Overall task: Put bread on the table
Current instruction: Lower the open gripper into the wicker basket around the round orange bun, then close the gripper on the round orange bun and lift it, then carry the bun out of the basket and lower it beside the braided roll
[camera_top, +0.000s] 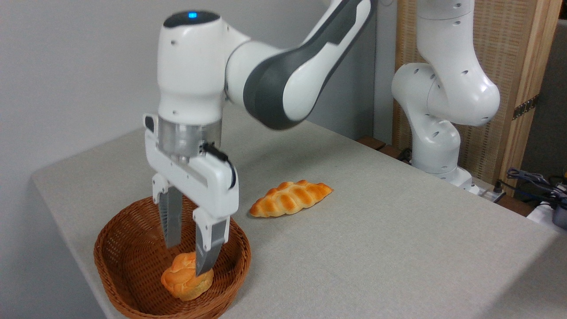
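The bun (186, 280) lies in the basket (116, 261) at the table's (398, 248) front left; the loaf (290, 198) lies right of it, perhaps slightly farther back.

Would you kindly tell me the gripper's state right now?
Gripper: open, fingers lowered into the wicker basket around the top of the round bun, not yet closed on it.

Matt woven cloth covers the table (398, 248); the basket (116, 248) is rough brown wicker.
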